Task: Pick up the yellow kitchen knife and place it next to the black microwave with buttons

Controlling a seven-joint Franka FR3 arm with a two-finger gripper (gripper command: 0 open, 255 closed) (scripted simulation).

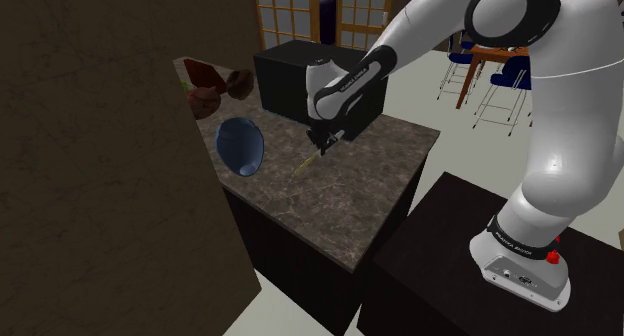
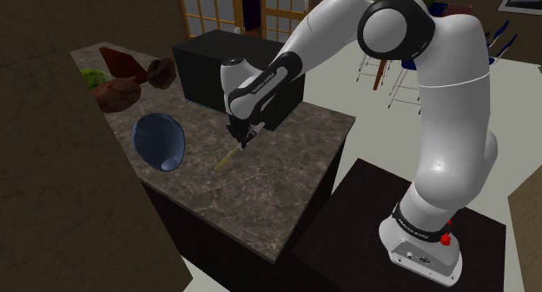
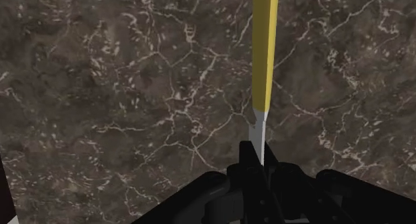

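Shows the gripper (image 1: 328,142) at centre frame in the shoulder view, pinched almost shut on the grey blade of the yellow knife (image 1: 306,164). Confirms this in the wrist view: black fingers (image 3: 248,164) pressed against both sides of the blade, yellow handle (image 3: 264,49) running straight away from them over the veined dark countertop (image 3: 100,89). Hangs the knife slanting down toward the lower left in both exterior views, handle end lowest and close to the stone; cannot tell whether touching.

Places the black microwave (image 1: 295,76) just behind the gripper, upper centre of the shoulder view, near the counter's far edge. Sets a tipped blue bowl (image 1: 240,146) just left of the knife, apart from it, with brown rounded items (image 1: 210,89) further up and left.

Leaves a broad stretch of bare countertop (image 1: 345,199) below and right of the knife, reaching to the near edge at lower centre and the corner at centre right. Shows a narrow gap between that edge and the dark stand (image 1: 440,274) at lower right.
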